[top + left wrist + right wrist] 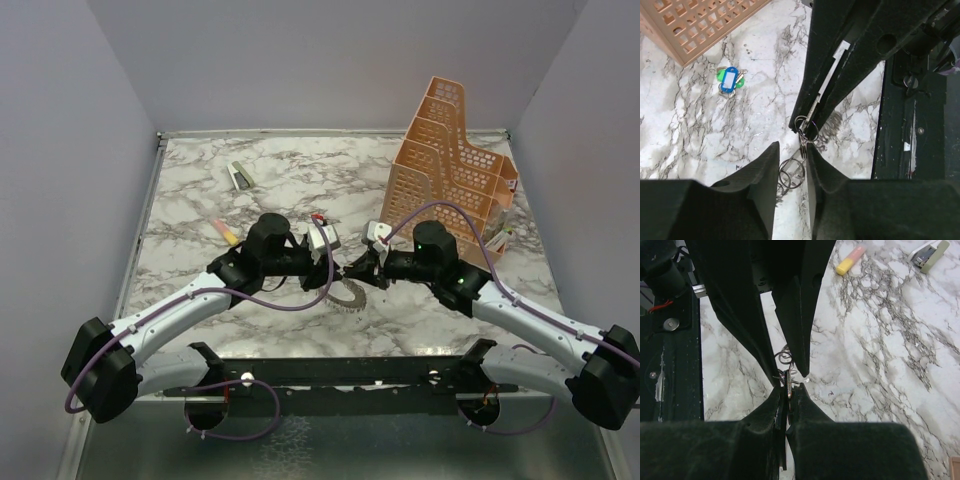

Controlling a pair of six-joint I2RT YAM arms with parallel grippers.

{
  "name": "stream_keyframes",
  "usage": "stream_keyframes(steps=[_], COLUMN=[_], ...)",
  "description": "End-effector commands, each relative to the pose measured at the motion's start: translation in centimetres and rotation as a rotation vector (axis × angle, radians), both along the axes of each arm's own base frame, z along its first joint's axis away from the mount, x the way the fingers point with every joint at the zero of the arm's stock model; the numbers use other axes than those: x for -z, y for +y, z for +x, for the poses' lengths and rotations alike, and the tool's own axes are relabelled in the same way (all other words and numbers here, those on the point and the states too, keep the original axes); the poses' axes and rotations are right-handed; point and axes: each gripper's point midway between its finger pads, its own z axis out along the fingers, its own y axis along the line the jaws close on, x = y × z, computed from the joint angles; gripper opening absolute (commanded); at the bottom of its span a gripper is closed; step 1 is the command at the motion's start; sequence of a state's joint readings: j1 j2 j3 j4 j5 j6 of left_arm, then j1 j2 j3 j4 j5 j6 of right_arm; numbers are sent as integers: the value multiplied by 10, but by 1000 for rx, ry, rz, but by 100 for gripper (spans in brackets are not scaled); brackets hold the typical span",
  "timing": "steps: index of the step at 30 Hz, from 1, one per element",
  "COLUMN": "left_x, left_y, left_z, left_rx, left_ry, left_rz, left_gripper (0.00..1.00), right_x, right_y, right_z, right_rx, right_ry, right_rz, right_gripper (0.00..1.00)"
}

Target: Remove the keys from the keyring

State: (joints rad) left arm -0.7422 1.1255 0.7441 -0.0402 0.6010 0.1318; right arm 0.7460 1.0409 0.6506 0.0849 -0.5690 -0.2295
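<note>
The keyring (pixel 350 296) hangs between my two grippers well above the marble table, with a few small wire rings linked together. My right gripper (pixel 789 390) is shut on the ring's thin metal edge, seen edge-on between its pads. It also shows in the left wrist view (pixel 802 127). My left gripper (pixel 792 150) is open. Its fingers (pixel 800 340) stand either side of several small wire rings (pixel 792 172) that hang from the bunch. In the top view the grippers meet tip to tip (pixel 340 268).
An orange perforated rack (pixel 450 170) stands at the back right. A small blue-green tag (pixel 730 80) lies near its foot. A yellow-pink marker (pixel 226 231) and a grey-green stapler-like object (pixel 239 175) lie at the back left. A black frame rail (pixel 330 385) runs along the near edge.
</note>
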Motion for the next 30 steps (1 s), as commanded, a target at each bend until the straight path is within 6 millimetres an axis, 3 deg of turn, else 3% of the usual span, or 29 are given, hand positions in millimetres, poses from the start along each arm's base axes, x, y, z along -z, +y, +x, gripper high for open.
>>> stream_keyframes(steps=[1, 12, 23, 26, 30], left_x=[-10, -13, -17, -19, -23], left_y=[-1, -2, -6, -6, -7], left_z=[16, 12, 2, -1, -5], left_rx=[-77, -53, 5, 24, 46], left_ry=[-37, -37, -35, -36, -45], left_rz=[-1, -14, -40, -47, -57], left_gripper=[26, 26, 34, 26, 2], right_x=[-17, -17, -15, -13, -10], right_y=[4, 9, 13, 13, 8], right_z=[3, -1, -2, -3, 3], right_rx=[-6, -40, -56, -60, -10], right_ry=[-34, -9, 7, 12, 3], right_rz=[25, 22, 14, 9, 1], right_gripper=[0, 0, 0, 1, 0])
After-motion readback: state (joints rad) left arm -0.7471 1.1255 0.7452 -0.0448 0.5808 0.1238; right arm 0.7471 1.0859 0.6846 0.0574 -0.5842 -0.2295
